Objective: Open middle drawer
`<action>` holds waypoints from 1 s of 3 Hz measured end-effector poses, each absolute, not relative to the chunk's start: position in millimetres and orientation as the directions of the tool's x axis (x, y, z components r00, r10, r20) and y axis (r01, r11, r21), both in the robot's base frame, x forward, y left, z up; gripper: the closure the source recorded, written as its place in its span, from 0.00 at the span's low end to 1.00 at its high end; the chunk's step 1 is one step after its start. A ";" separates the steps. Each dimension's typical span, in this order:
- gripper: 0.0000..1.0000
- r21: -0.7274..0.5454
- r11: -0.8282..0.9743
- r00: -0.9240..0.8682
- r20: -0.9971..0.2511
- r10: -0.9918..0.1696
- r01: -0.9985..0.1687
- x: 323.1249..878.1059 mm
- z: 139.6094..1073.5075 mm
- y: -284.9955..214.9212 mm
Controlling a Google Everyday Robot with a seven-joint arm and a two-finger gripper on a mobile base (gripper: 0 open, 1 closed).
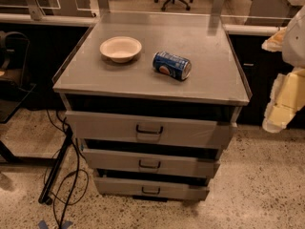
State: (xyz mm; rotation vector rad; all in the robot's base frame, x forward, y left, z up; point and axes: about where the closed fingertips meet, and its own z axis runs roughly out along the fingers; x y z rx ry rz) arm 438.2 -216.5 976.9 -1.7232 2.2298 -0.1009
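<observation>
While your gripper (282,101) hangs well right of the middle drawer (150,163), you cannot tell its open-or-closed state.

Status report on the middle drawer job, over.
Pincer at right edge, clear of cabinet. Middle drawer handle untouched. Nothing blocking its front.

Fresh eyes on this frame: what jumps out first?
A blue can lies on its side beside a white bowl on the grey cabinet top. Below sit three drawers, the middle drawer among them. The end effector is at the right edge, apart from the drawers.
</observation>
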 end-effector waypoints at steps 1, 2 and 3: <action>0.00 -0.249 0.270 -0.221 -0.208 -0.953 -0.930 438.2 976.9 -216.4; 0.00 -0.271 0.258 -0.191 -0.249 -0.949 -0.928 432.3 964.1 -212.3; 0.00 -0.273 0.297 -0.189 -0.360 -0.914 -0.915 423.0 909.3 -208.0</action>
